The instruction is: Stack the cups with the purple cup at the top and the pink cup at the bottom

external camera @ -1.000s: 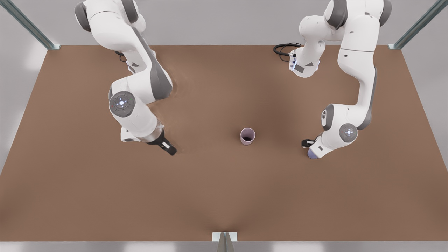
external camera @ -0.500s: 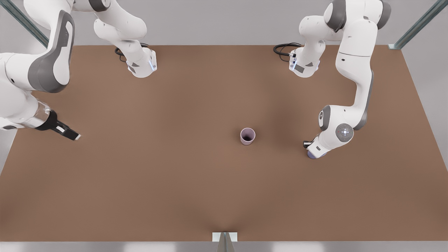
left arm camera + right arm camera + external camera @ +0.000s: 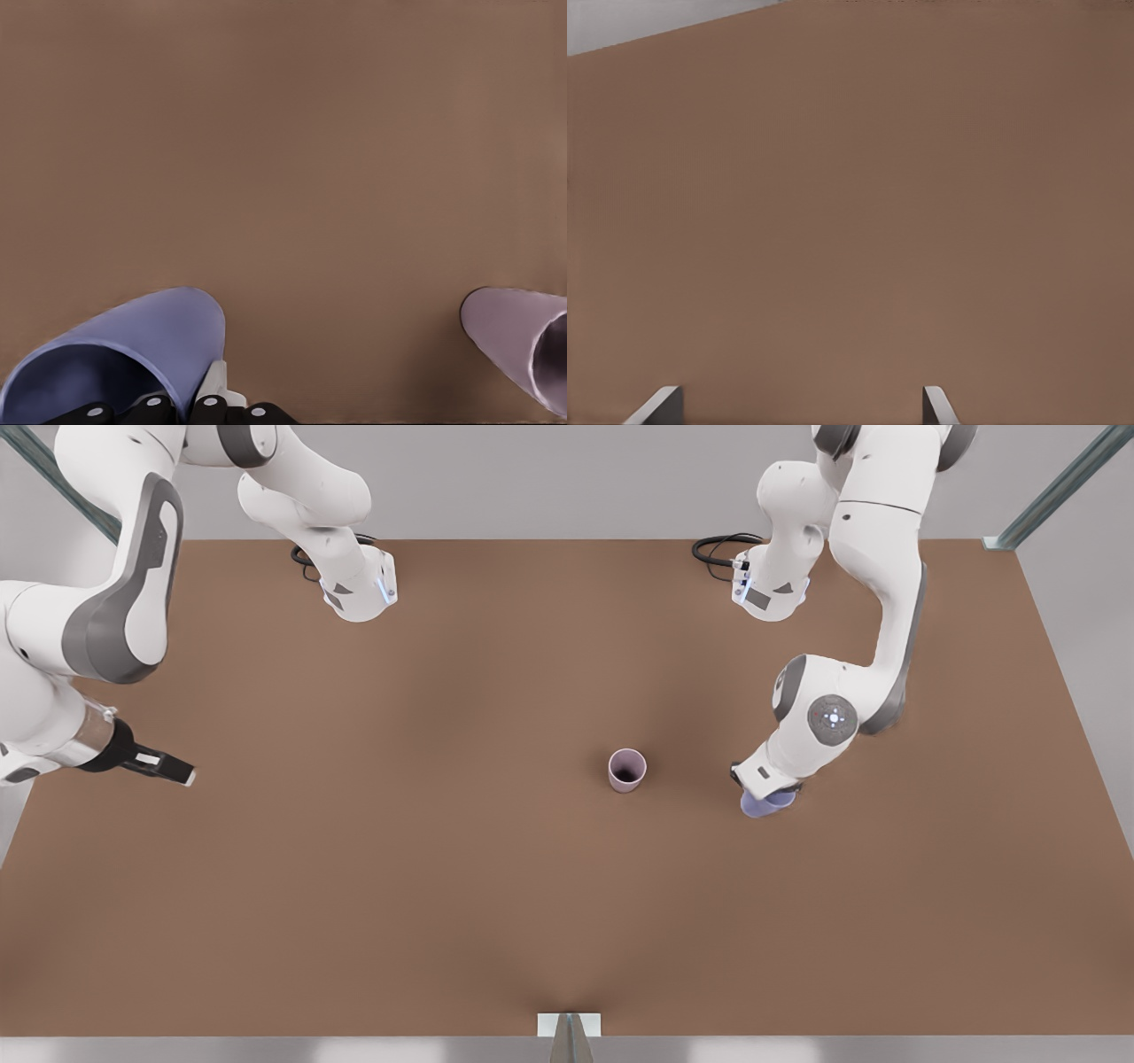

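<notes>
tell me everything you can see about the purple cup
The purple cup is a small, tapered, handleless cup in matte blue-violet, its inside shaded darker. The left end effector holds it by the rim, one finger inside the mouth and one finger outside the wall. In the front view it sits under that arm's wrist, to the front view's right of the pink cup and apart from it. Whether it is off the table cannot be told.

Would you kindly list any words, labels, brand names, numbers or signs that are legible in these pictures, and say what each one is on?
No readable text.
The pink cup and the purple cup are plain.
The left gripper shut on the purple cup carries no marking.
The right gripper, open at the front view's left edge, shows a white patch with no letters.
The arm bases bear small dark triangles, no lettering.
</notes>
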You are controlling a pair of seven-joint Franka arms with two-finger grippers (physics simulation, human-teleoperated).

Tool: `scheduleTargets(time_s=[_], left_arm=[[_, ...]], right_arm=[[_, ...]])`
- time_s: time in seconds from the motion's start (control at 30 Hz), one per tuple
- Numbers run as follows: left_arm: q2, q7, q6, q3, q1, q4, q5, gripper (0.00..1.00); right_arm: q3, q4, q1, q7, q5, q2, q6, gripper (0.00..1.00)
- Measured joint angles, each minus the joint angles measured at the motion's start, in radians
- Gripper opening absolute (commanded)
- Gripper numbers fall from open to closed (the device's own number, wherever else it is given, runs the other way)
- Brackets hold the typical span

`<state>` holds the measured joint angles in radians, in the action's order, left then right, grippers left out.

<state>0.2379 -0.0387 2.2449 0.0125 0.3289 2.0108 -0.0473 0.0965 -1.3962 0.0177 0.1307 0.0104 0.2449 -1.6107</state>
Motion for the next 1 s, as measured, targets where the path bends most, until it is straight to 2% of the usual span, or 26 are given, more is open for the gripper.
scheduleTargets(time_s=[0.2,0.6,1.0], left_arm=[[-0.019,-0.119,-0.126,-0.007,0.232,-0.102,-0.001,0.21],[0.131,-0.352,-0.192,-0.031,0.313,-0.314,-0.002,0.21],[0.167,-0.495,-0.198,-0.031,0.331,-0.350,-0.004,0.21]], right_arm=[[0.000,0.000,-0.002,-0.065,0.007,0.003,-0.015,1.00],[0.029,0.033,0.018,-0.142,0.006,-0.012,-0.013,1.00],[0.029,0.034,0.010,-0.181,0.012,0.000,-0.021,1.00]])
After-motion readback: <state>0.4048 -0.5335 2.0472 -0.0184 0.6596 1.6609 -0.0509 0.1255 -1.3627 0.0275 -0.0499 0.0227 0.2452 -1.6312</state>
